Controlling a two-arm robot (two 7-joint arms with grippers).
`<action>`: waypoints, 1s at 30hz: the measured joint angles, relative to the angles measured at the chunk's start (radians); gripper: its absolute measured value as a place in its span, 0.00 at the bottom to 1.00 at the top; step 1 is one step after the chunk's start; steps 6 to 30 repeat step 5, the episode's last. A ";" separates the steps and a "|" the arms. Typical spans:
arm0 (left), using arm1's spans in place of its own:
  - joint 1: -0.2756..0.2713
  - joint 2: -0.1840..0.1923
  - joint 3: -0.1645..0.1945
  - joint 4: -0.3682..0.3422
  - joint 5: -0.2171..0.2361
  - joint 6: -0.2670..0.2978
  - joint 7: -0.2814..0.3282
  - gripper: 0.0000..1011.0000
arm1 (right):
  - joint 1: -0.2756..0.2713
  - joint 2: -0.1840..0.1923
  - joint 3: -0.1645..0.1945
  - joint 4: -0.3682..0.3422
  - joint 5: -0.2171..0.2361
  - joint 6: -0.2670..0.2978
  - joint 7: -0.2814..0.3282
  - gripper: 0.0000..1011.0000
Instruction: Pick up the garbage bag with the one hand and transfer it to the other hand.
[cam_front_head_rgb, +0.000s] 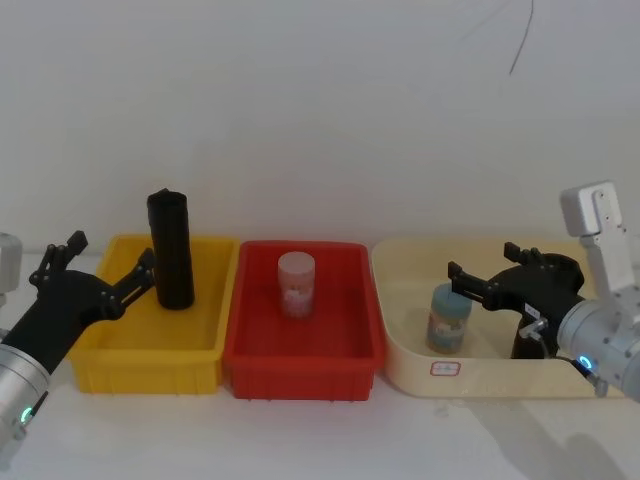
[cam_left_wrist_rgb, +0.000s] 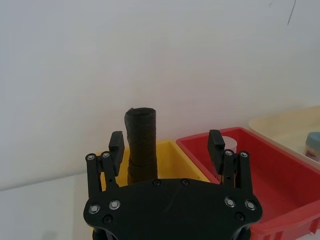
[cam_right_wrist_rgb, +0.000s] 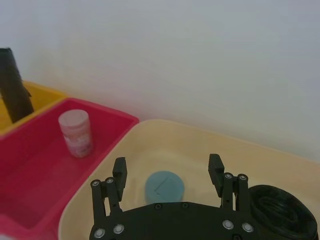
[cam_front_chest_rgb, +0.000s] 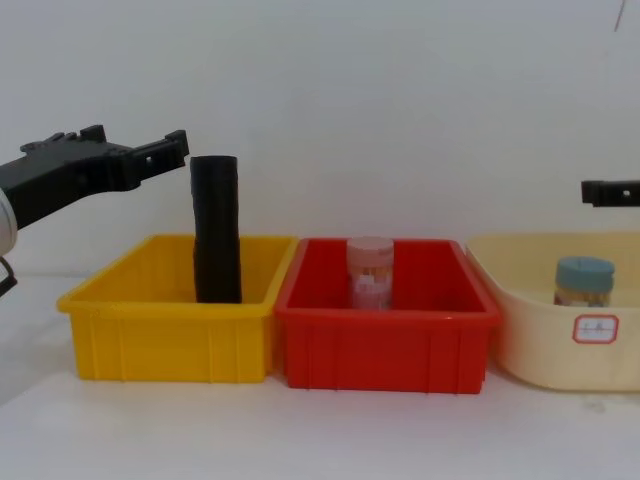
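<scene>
The garbage bag (cam_front_head_rgb: 171, 250) is a tall black roll standing upright at the back of the yellow bin (cam_front_head_rgb: 150, 372). My left gripper (cam_front_head_rgb: 112, 255) has a green light on its wrist. It is open and hovers just left of the roll's upper half, without touching it. In the left wrist view the garbage bag (cam_left_wrist_rgb: 141, 145) stands ahead of the left gripper (cam_left_wrist_rgb: 166, 142), close to one finger (cam_left_wrist_rgb: 116, 142). In the chest view that gripper (cam_front_chest_rgb: 140, 148) stops short of the roll's top (cam_front_chest_rgb: 216, 170). My right gripper (cam_front_head_rgb: 485, 262), blue-lit, hangs open over the cream tub (cam_front_head_rgb: 500, 378).
A red bin (cam_front_head_rgb: 300, 375) in the middle holds a pink-capped jar (cam_front_head_rgb: 296, 283). The cream tub holds a blue-lidded jar (cam_front_head_rgb: 447, 317) just below the right gripper (cam_right_wrist_rgb: 168, 167), and a black round object (cam_right_wrist_rgb: 282, 212). A white wall stands close behind the bins.
</scene>
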 joint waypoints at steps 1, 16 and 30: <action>0.000 0.000 0.000 0.000 0.000 0.000 0.000 0.99 | 0.000 0.000 0.000 0.000 0.000 0.000 0.000 0.99; 0.000 0.000 0.000 0.000 0.000 0.000 0.000 0.99 | -0.016 0.004 0.007 -0.026 0.011 -0.004 0.009 0.99; 0.000 0.000 0.000 0.000 0.000 0.000 0.000 0.99 | -0.016 0.004 0.007 -0.026 0.011 -0.004 0.009 0.99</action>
